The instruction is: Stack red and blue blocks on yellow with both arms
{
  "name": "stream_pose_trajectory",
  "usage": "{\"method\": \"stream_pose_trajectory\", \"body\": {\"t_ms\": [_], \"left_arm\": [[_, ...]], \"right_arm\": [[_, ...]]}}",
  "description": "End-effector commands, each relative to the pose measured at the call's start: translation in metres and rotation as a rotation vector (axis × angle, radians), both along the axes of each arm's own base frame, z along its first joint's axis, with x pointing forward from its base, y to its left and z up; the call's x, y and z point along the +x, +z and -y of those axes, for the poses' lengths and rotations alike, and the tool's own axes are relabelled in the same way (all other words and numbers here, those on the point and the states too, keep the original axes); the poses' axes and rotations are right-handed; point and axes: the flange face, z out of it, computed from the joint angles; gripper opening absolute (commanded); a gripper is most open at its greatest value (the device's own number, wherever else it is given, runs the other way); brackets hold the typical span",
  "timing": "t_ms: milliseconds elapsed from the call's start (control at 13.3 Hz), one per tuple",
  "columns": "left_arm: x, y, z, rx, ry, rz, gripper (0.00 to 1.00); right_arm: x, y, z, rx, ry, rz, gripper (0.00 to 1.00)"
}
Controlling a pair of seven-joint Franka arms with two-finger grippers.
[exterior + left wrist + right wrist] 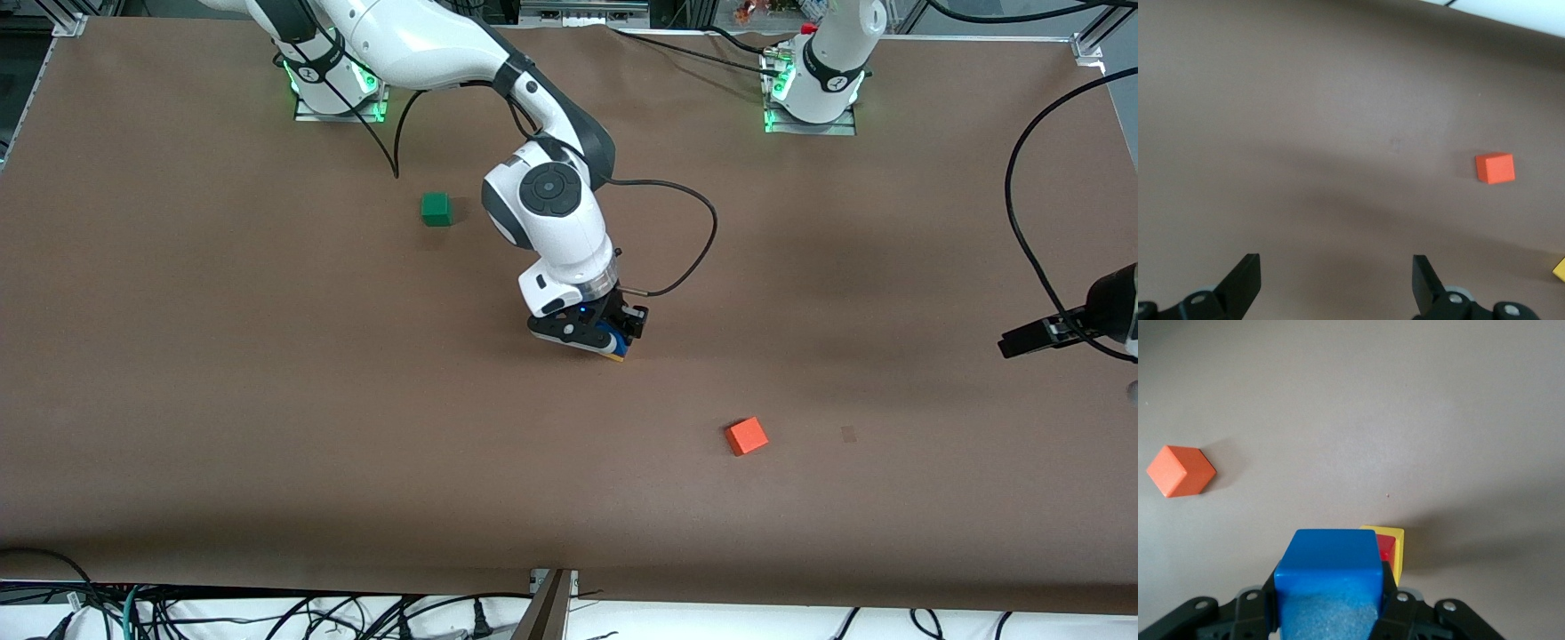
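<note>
My right gripper [605,342] is shut on the blue block [615,340] at the middle of the table. In the right wrist view the blue block [1331,577] fills the space between the fingers of my right gripper [1329,600]. Just under it the red block [1386,548] sits on the yellow block [1398,550]. I cannot tell whether blue touches red. In the front view only a yellow sliver [616,357] shows and red is hidden. My left gripper [1022,340] waits open and empty over the left arm's end of the table, and it also shows in the left wrist view [1335,267].
An orange cube [746,436] lies nearer to the front camera than the stack, toward the left arm's end; it also shows in both wrist views [1495,167] [1181,471]. A green cube [436,209] lies farther from the camera, toward the right arm's base. Black cables trail over the table.
</note>
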Motion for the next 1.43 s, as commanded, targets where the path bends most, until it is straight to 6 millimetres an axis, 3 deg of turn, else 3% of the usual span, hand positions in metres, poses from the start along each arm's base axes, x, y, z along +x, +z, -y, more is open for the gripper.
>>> {"method": "stream_pose_trajectory", "body": {"t_ms": [0, 301, 527, 979, 1356], "left_arm": [[-0.004, 0.004, 0.001, -0.01, -0.059, -0.002, 1.0], [-0.007, 0.007, 0.003, -0.015, -0.136, -0.009, 1.0], [-0.01, 0.008, 0.005, -0.052, -0.174, -0.028, 1.0], [-0.046, 0.024, 0.022, -0.064, -0.174, -0.051, 1.0], [-0.077, 0.014, 0.033, -0.05, -0.165, -0.021, 1.0]], "right_arm": [[0.002, -0.009, -0.009, 0.026, -0.015, 0.013, 0.33], [0.001, -0.014, -0.009, 0.021, -0.013, 0.01, 0.37], [-0.001, -0.02, -0.011, 0.016, -0.011, 0.004, 0.46], [-0.007, -0.021, -0.015, 0.01, -0.028, -0.014, 0.48], [-0.008, -0.018, -0.015, 0.007, -0.026, -0.017, 0.72]]}}
